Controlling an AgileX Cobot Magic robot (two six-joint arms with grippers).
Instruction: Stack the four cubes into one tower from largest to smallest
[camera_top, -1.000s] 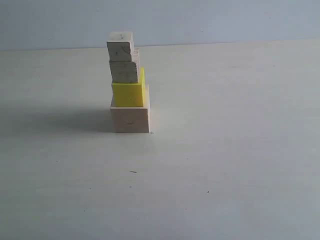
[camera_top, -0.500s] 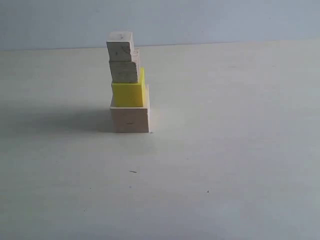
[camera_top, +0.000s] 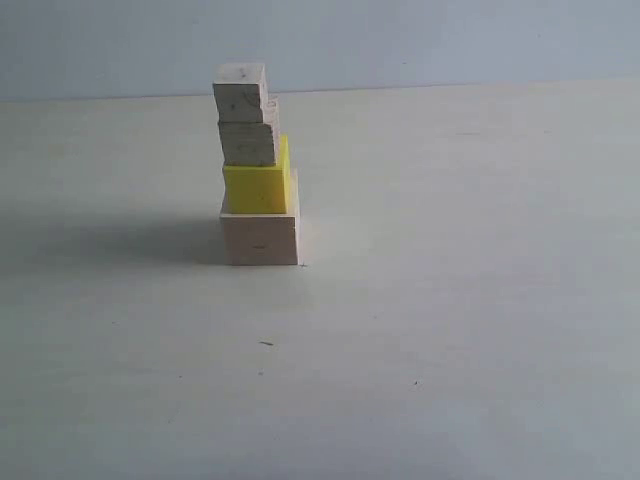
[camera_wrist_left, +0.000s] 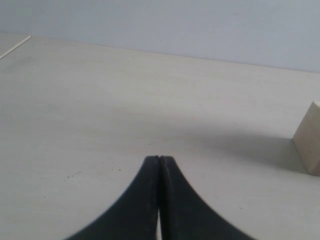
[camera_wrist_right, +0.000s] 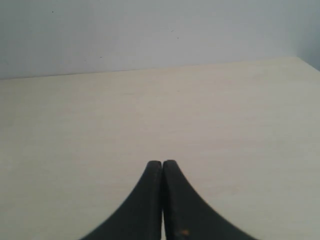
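The tower (camera_top: 255, 170) is standing left of centre in the exterior frame, long axis upright, with the largest cube (camera_top: 260, 238) resting on the desk (camera_top: 450, 320). The left gripper (camera_wrist_left: 159, 161) is sitting pressed together and empty, glimpsing that cube, so it is likely nearer. The right gripper (camera_wrist_right: 163, 163) is likewise closed, holding nothing.

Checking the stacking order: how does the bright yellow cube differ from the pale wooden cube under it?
The bright yellow cube is coloured and narrower; the pale bare-wood cube is plain and wider. The yellow cube rests on the pale cube; the pale cube rests on the beige table. Both stand upright.
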